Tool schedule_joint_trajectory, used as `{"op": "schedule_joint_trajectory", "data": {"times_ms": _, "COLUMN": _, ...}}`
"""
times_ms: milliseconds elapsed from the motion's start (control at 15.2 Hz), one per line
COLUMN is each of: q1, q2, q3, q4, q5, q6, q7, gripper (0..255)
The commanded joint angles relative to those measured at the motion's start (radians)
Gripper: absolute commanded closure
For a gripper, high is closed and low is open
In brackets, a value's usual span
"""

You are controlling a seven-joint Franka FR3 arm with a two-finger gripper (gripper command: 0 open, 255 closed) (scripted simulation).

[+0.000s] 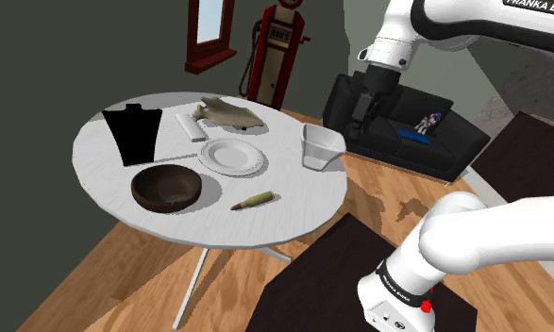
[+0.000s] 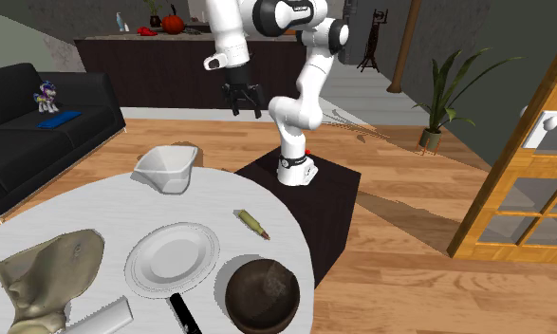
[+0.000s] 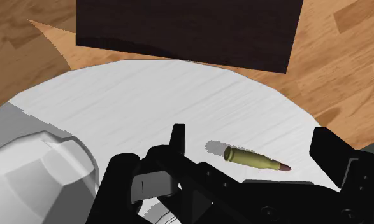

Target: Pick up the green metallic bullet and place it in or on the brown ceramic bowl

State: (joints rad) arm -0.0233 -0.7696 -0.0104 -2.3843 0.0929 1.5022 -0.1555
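A small olive-green bullet [image 1: 252,200] [image 2: 251,224] with a reddish tip lies flat on the round white table [image 1: 105,165], near the edge facing the stand. The dark brown bowl [image 1: 167,186] [image 2: 262,295] sits upright and empty, a short way from the bullet. My black gripper [image 1: 364,118] [image 2: 241,102] hangs open high above the table's edge, holding nothing. In the wrist view the bullet [image 3: 255,160] lies far below, framed between the spread fingers [image 3: 177,139] of the gripper [image 3: 251,145].
A white plate [image 1: 232,156], a white tub [image 1: 320,146] [image 3: 39,165], a black stand-up shape [image 1: 131,134], a tan sculpture [image 1: 229,114] and a white bar [image 1: 189,124] share the table. The dark stand [image 2: 305,190] adjoins the table; a black sofa [image 1: 407,132] is behind.
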Motion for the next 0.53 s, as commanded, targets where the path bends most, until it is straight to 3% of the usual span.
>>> {"op": "schedule_joint_trajectory", "data": {"times_ms": 0, "q1": 0.000, "q2": 0.000, "q3": 0.000, "q4": 0.000, "q5": 0.000, "q6": 0.000, "q7": 0.000, "gripper": 0}}
{"op": "schedule_joint_trajectory", "data": {"times_ms": 462, "q1": 0.107, "q2": 0.166, "q3": 0.008, "q4": -0.068, "q5": -0.041, "q6": 0.252, "q7": -0.254, "gripper": 0}}
